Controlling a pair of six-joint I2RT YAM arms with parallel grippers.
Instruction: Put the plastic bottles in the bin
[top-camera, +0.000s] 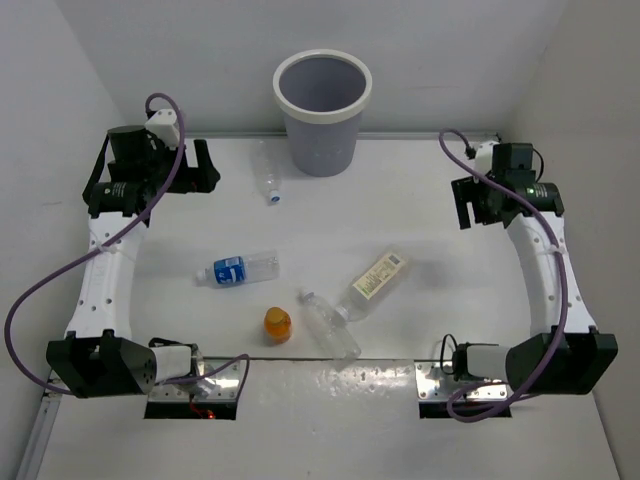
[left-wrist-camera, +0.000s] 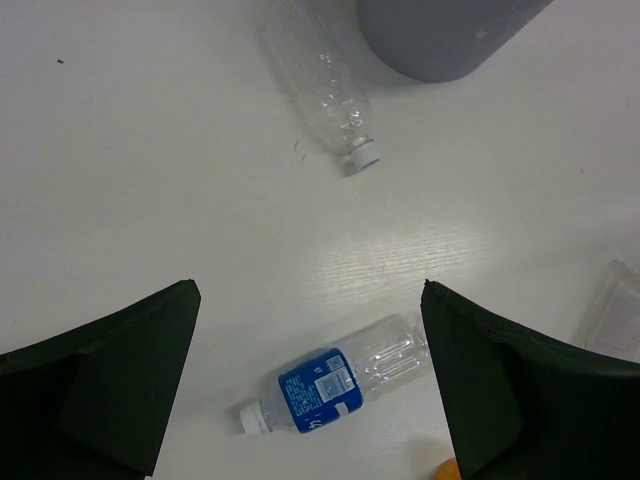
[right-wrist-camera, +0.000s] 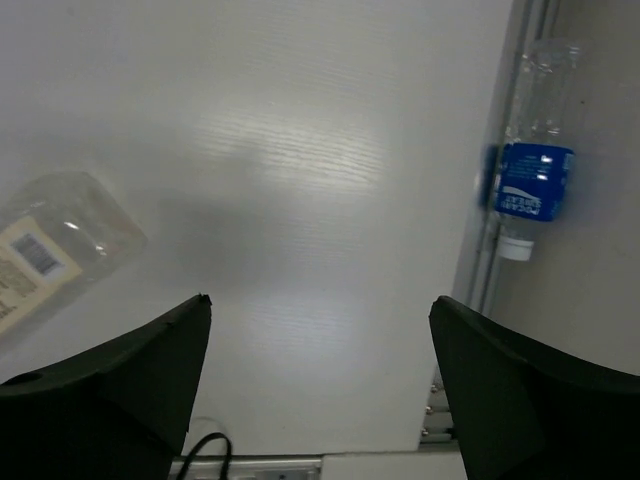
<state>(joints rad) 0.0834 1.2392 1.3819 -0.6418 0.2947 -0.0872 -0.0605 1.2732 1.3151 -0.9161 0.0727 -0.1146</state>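
Nearest the arm bases, the squat orange bottle (top-camera: 277, 323) stands on the white table (top-camera: 420, 200), with the plain clear bottle (top-camera: 330, 325) lying just to its right, its neck pointing up-left. The neck of the cream-labelled bottle (top-camera: 375, 282) meets the plain one near its cap end, and its body runs away diagonally to the right. Left of these, apart from them, the blue-labelled bottle (top-camera: 240, 269) lies on its side with its white cap toward the left. Farther back, the left gripper (top-camera: 200, 165) hangs over the left side of the table with its jaws spread wide and nothing between them. Its wrist camera looks down past the black fingers (left-wrist-camera: 120, 390) at the blue-labelled bottle (left-wrist-camera: 330, 390) on the table below. The right gripper (top-camera: 463, 200) is raised over the right side, also gaping wide and empty, with the base of the cream-labelled bottle (right-wrist-camera: 50, 255) at the left edge of its wrist view. The clear bottle (top-camera: 268, 175) with the blue cap lies just left of the bin (top-camera: 322, 140). The bin stands upright at the far edge of the table, and no bottle shows inside it.
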